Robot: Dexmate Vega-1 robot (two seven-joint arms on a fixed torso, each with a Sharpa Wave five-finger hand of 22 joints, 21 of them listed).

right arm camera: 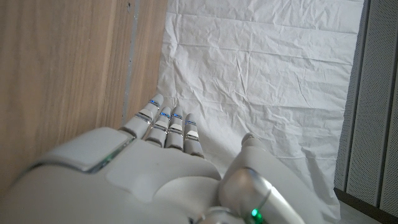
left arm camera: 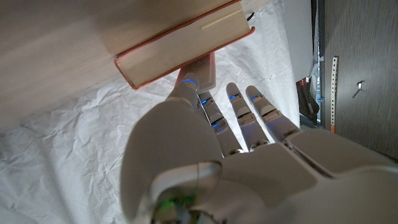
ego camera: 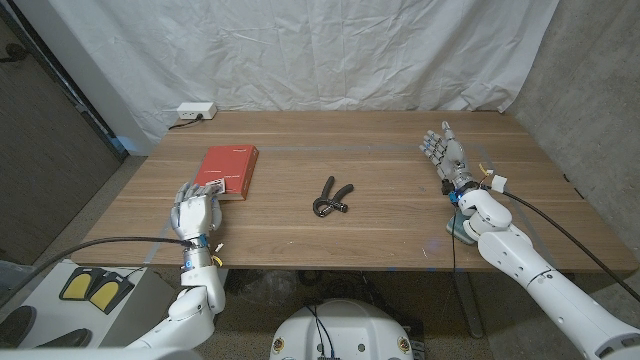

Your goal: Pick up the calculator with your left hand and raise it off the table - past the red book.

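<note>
1. The calculator (ego camera: 205, 187) is located at the near left corner of the red book (ego camera: 229, 170). It shows as a small pale slab touching or overlapping the book's edge. The head view is coarse at this spot; the slab appears to be the calculator, but its keys cannot be made out. In the left wrist view the same pale slab (left arm camera: 202, 70) is over the book's top cover, at its near edge.

2. The left hand (ego camera: 197, 212) is positioned just on the near side of the red book, with its fingertips reaching the calculator. In the left wrist view the hand (left arm camera: 236, 155) has its thumb extended to the slab's edge, and the remaining fingers (left arm camera: 239, 115) lie straight and close together beside it. Whether the hand grips the calculator or only touches it cannot be told, nor whether the calculator is clear of the book.

3. A black two-handled tool (ego camera: 331, 198) lies on the table to the right of the red book, apart from it.

4. The right hand (ego camera: 447, 155) is well to the right of the red book, beyond the tool. It holds nothing. In the right wrist view this hand (right arm camera: 161, 168) has its fingers straight and side by side, with the thumb set apart.

5. A white power strip (ego camera: 196, 111) rests at the table's far edge, beyond the red book.
</note>
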